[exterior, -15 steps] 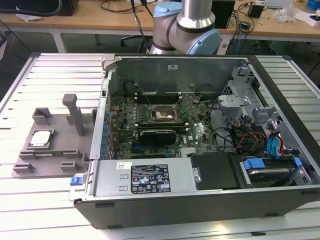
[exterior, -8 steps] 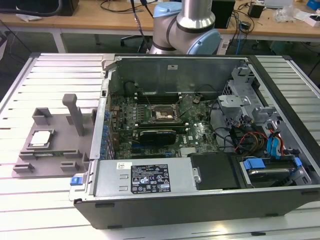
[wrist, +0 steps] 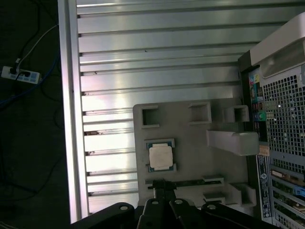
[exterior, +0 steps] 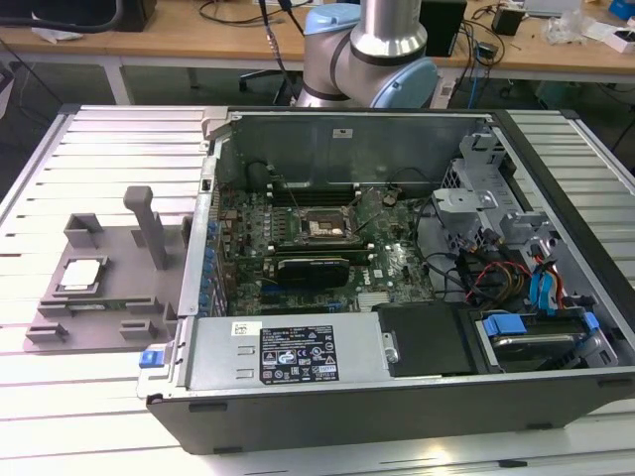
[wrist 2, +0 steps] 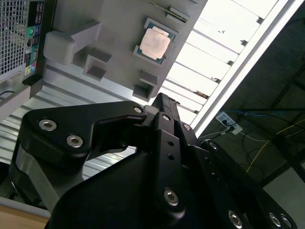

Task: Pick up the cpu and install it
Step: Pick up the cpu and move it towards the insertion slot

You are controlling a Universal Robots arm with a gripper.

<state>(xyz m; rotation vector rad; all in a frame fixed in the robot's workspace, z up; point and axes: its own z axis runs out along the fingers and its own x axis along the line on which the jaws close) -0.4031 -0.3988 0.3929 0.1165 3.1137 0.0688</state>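
While apart from the closed, empty gripper (wrist: 162,182), cpu (wrist: 160,157) flat in grey tray (wrist: 190,143) (recessed pocket).

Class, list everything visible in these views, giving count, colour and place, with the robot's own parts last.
cpu: one, silvery-grey, lying on the tray.
tray: one, grey, on the table, at the exterior view's left of the computer case.
computer case: one, dark grey, open, on the table.
motherboard: one, green, inside the case.
socket: one, black, on the motherboard.
table: one, silver, slatted, under everything.
arm: one, silver and pale blue, beyond the case.
pincer: one, black, near the tray, apart from the cpu.
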